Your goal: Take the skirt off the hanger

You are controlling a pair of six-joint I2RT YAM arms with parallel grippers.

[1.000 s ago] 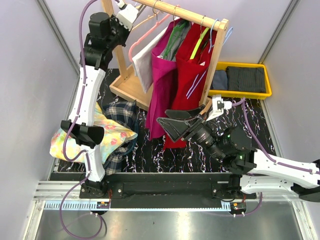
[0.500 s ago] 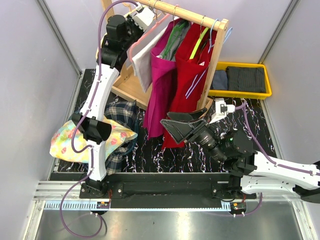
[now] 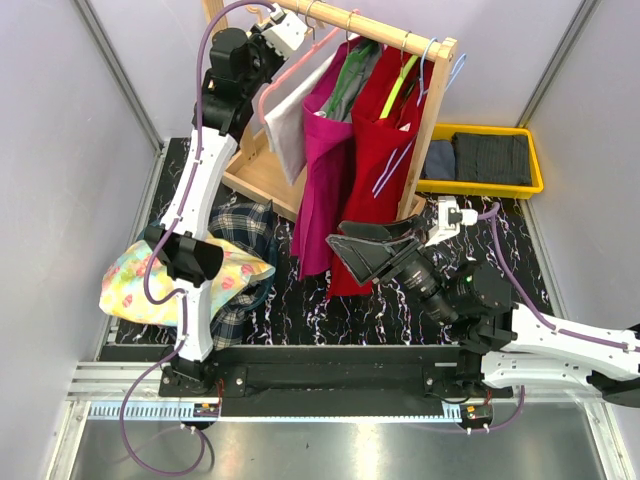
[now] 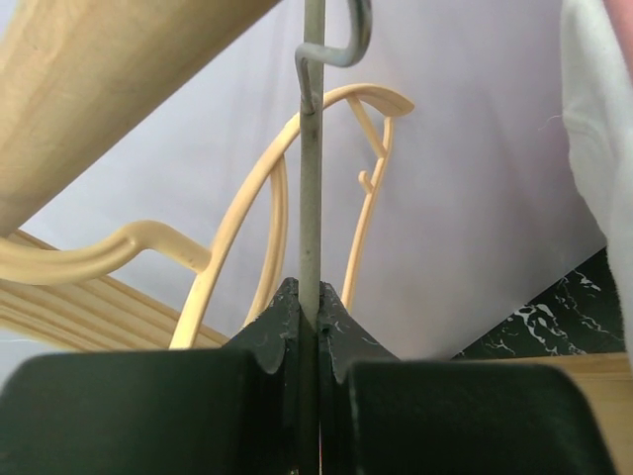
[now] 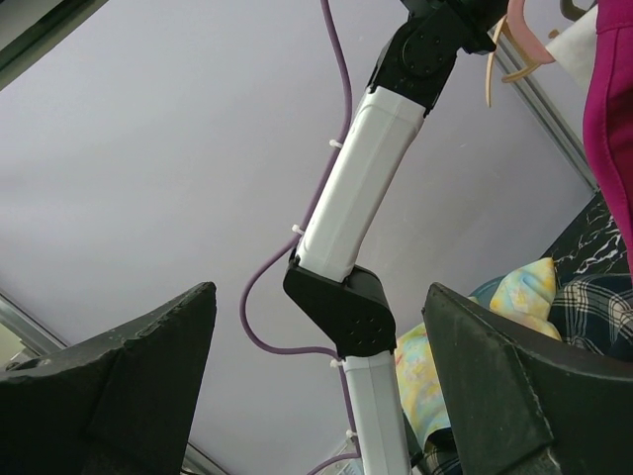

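Black marbled tabletop (image 3: 330,300) is occupied by a wooden rack (image 3: 255,180), where the magenta skirt (image 3: 322,170) is hung beside a red garment (image 3: 385,140). A hanger's thin metal hook (image 4: 312,198) is pinched in the closed left gripper (image 4: 309,292). The right gripper (image 3: 342,250) is held wide open and empty.

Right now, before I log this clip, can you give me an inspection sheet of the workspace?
Surface: black marbled tabletop, partly covered.
Job's things: magenta skirt and red skirt hanging on the wooden rack.
Clutter: floral and plaid cloth pile at left; yellow bin holding dark folded clothes.
Claws: left claw shut on a wire hanger hook at the rail; right claw open, empty, by the red skirt.
Cables: purple cables along both arms.
Surroundings: grey panel walls.
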